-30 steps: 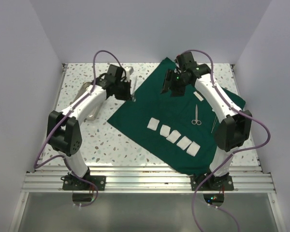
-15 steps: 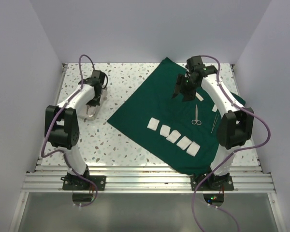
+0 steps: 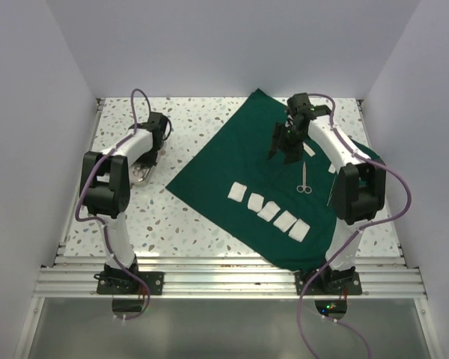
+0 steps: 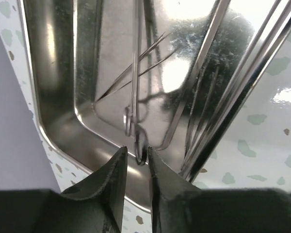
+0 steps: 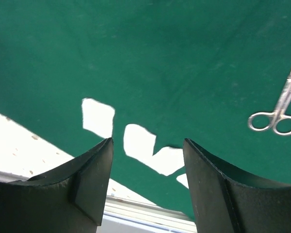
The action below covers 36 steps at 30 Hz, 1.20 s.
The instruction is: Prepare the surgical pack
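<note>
Finds the left gripper point(image 4: 137, 155) gone from the left side of the green drape point(image 3: 232, 149) to the metal tray point(image 4: 53, 73) by the table's left edge. Shows its jaws parted only narrowly about the ring handle point(image 4: 136, 128) of a thin instrument; cannot tell whether gripping or letting go. Leaves the drape spread wide across the table's middle and right, with gauze squares point(image 3: 269, 209) and scissors point(image 5: 283, 99) on it. Keeps the right gripper point(image 5: 146, 141) wide and empty above the cloth. Suggests instrument handling, with folding not yet begun.
</note>
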{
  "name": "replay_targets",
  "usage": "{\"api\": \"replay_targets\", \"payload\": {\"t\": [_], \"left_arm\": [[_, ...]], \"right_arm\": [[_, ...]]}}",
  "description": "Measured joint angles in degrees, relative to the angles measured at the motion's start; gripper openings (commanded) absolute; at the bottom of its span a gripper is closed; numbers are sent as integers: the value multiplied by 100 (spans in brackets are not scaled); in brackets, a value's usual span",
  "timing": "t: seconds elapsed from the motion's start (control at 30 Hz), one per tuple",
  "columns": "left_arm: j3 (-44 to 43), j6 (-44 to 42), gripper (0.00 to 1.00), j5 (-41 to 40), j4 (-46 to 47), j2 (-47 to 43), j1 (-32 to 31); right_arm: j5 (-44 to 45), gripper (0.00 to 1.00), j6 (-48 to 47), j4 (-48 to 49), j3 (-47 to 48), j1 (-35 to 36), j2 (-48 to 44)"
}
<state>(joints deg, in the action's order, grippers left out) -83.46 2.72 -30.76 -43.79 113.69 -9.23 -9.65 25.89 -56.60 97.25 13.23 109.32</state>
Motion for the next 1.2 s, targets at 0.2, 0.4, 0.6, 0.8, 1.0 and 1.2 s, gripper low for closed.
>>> {"api": "replay_targets", "payload": {"t": [0.2, 0.4, 0.6, 0.8, 1.0, 1.2], "left_arm": [[7, 120, 45, 411, -9, -24, 11], [26, 146, 48, 737, -50, -304, 17], [-66, 339, 48, 1377, -114, -699, 17], [-79, 614, 49, 2490, -2, -1174, 17], [-94, 863, 50, 3364, 302, -1447, 17], [-98, 1023, 55, 3941, 455, -1445, 17]], "right_arm": [[422, 58, -48, -138, 184, -247, 496], [946, 47, -103, -151, 313, -507, 872], [1390, 50, -317, -149, 345, -752, 1202], [1462, 56, -505, -81, 332, -1080, 1246], [1440, 54, -566, 17, 184, -1123, 1259], [1353, 54, -599, 131, -4, -1088, 1344]]}}
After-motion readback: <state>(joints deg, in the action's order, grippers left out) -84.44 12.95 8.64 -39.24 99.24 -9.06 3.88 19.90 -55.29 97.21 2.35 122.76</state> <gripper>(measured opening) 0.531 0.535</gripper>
